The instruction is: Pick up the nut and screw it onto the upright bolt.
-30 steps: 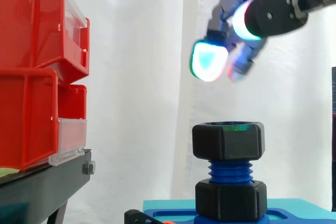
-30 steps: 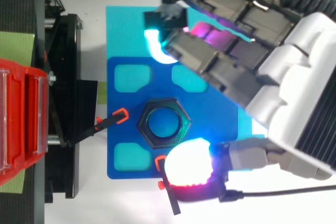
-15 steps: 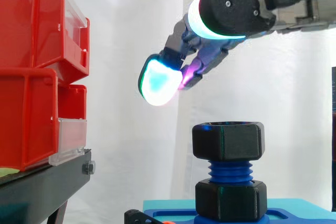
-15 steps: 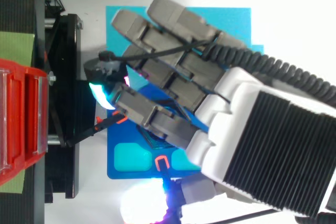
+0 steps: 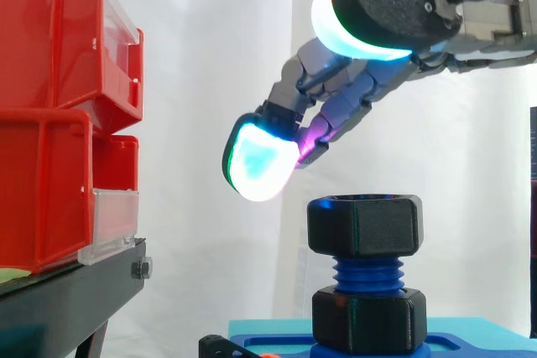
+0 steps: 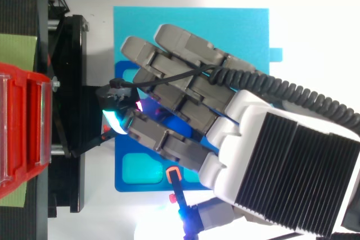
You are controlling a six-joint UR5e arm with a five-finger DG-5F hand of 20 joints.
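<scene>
Hovering just above black nut (image 5: 364,225) with hand (image 6: 247,117) released, fingers extended, gripping nothing, no contact. Sitting atop blue upright bolt (image 5: 367,276).

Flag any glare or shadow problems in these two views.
Side view: the fingertip pad glows nearly white at its centre, cyan at the rim; the black nut stands dark against the bright curtain. Top view: a white glow blooms at the bottom edge below the hand, which shades the blue plate.
</scene>
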